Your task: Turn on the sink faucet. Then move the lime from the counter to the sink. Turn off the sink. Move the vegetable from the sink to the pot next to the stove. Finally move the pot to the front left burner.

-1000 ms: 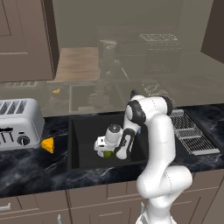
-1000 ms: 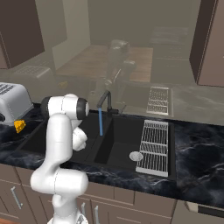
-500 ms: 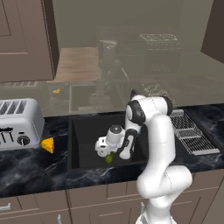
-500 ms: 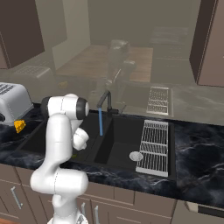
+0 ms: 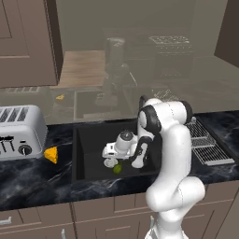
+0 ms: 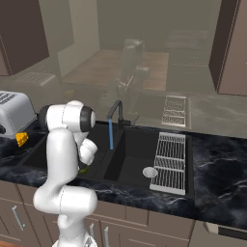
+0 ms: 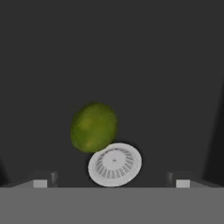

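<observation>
Now the pincer (image 5: 113, 161) sits low inside the left half of the sink (image 5: 86, 140), its two fingertips (image 7: 40, 183) spread wide and holding nothing. Just ahead of it, between and slightly beyond the fingertips in the hand view, lies the lime (image 7: 93, 127) on the basin floor, touching or overlapping the edge of the round silver drain (image 7: 114, 164), which is nearer the pincer. From the left base view the lime (image 5: 117, 168) shows as a small green spot right below the pincer, beside the drain (image 5: 110, 162).

The wide spread of the fingers and the fruit resting free suggest a release: the lime has been put where the water can reach the basin, so the step of moving it off the tabletop (image 5: 37, 179) looks done. Whether the stream falls on the fruit itself I cannot tell.

Beyond the pincer and off toward the other basin, the sink faucet (image 6: 116, 113) is running, a thin blue stream (image 6: 111, 135) dropping from its arched spout. I judge the next need is to lift out of the basin and reach up to the faucet to shut it off. The arm is folded tightly down into the sink, so it should rise clear of the rim first. The round lime could roll if nudged.

Well off to one side on the tabletop are a cheese wedge (image 5: 51, 154) and a toaster (image 5: 21, 131), no part of this job.
</observation>
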You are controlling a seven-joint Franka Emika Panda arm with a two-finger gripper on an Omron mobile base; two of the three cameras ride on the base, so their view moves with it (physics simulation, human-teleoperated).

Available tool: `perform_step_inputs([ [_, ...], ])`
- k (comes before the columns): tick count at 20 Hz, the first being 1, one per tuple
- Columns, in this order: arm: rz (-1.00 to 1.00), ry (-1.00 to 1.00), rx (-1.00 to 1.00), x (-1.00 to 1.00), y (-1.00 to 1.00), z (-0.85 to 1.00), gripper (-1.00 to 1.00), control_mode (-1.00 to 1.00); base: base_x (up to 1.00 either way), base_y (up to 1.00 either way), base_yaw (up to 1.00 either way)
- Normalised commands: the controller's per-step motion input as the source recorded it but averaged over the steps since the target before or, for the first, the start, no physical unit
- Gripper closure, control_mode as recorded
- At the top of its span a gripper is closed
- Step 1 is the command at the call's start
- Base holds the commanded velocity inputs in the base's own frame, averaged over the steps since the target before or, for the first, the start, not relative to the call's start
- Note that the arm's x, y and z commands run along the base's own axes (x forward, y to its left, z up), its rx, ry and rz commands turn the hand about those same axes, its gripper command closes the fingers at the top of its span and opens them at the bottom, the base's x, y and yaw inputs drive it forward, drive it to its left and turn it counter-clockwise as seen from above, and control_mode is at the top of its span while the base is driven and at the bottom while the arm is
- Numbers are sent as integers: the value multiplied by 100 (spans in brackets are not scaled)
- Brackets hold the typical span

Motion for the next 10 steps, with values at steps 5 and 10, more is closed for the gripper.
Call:
perform_step_inputs([
  [5,0,0,0,-13,0,85,-100,-100,0,0,0],
  [10,0,-1,0,-18,0,100,-100,-100,0,0,0],
])
